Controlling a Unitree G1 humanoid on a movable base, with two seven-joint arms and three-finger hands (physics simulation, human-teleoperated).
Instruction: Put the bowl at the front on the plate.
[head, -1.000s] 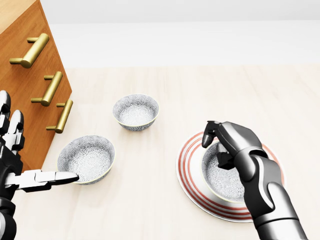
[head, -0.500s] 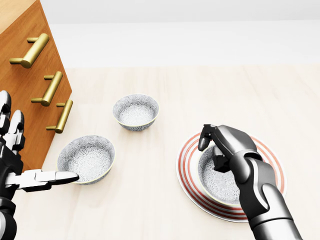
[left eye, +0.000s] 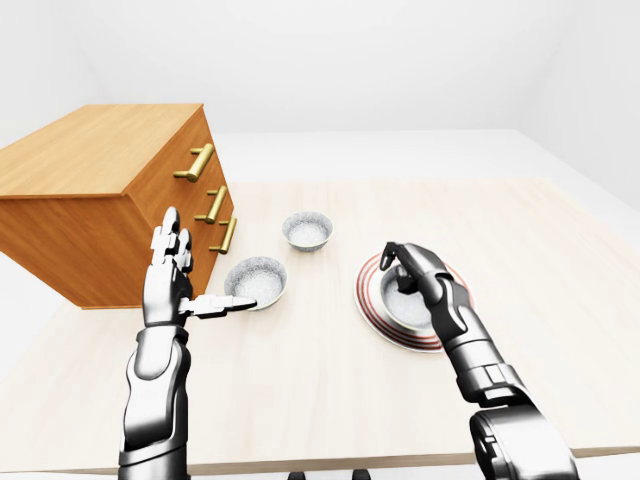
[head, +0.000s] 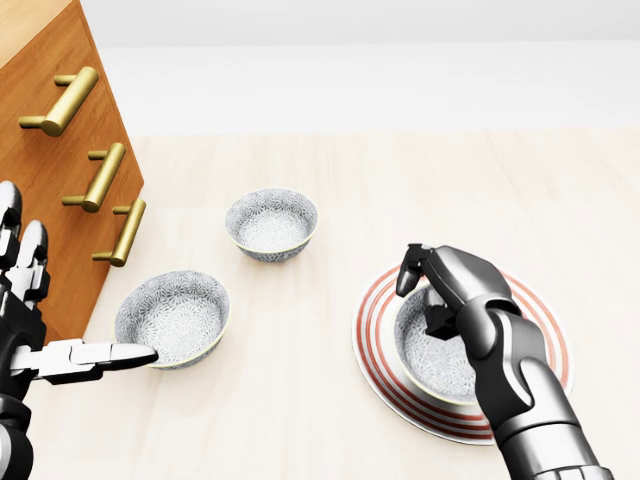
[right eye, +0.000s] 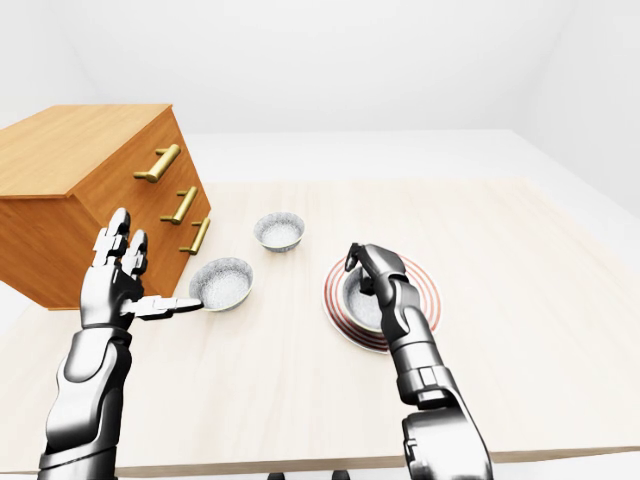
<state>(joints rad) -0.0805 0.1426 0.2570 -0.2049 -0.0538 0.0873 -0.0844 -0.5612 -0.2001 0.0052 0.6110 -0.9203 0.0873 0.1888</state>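
Observation:
A patterned grey bowl (head: 425, 365) rests on the red-ringed plate (head: 372, 350) at the lower right of the head view. My right hand (head: 420, 303) is curled over the bowl's upper-left rim. Its thumb sits inside the bowl and a finger (head: 407, 280) hooks down outside, so it is pinching the rim. My left hand (left eye: 190, 285) stands flat and open at the left edge, fingers upright. Its thumb points at a second patterned bowl (head: 172, 317) and holds nothing.
A third patterned bowl (head: 271, 224) sits above the other two on the pale wooden table (head: 300, 400). A wooden dresser (head: 50, 170) with brass handles (head: 103, 178) stands upright at the left, close behind my left hand.
My right hand has shifted the bowl slightly left on the plate. The left hand and the other two bowls have not moved.

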